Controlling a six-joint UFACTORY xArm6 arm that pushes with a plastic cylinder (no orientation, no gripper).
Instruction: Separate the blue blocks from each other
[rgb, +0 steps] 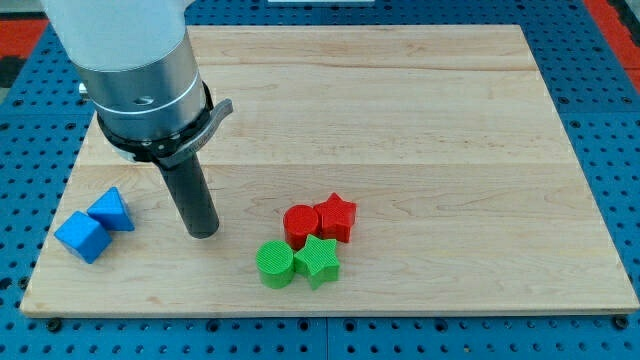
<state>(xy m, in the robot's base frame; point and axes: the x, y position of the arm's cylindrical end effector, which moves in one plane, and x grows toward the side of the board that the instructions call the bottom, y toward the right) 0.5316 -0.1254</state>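
Note:
Two blue blocks sit touching near the board's left edge: a blue cube (81, 236) at the lower left and a blue triangular block (111, 210) just up and right of it. My tip (204, 231) rests on the board to the right of the blue pair, a clear gap away from the triangular block. The rod rises from it to the arm's grey body at the view's top left.
A cluster sits at the board's lower middle: a red cylinder (300, 224), a red star (337, 217), a green cylinder (275, 264) and a green star (318, 260), all touching. The wooden board (420, 120) lies on a blue pegboard; its left edge is close to the blue cube.

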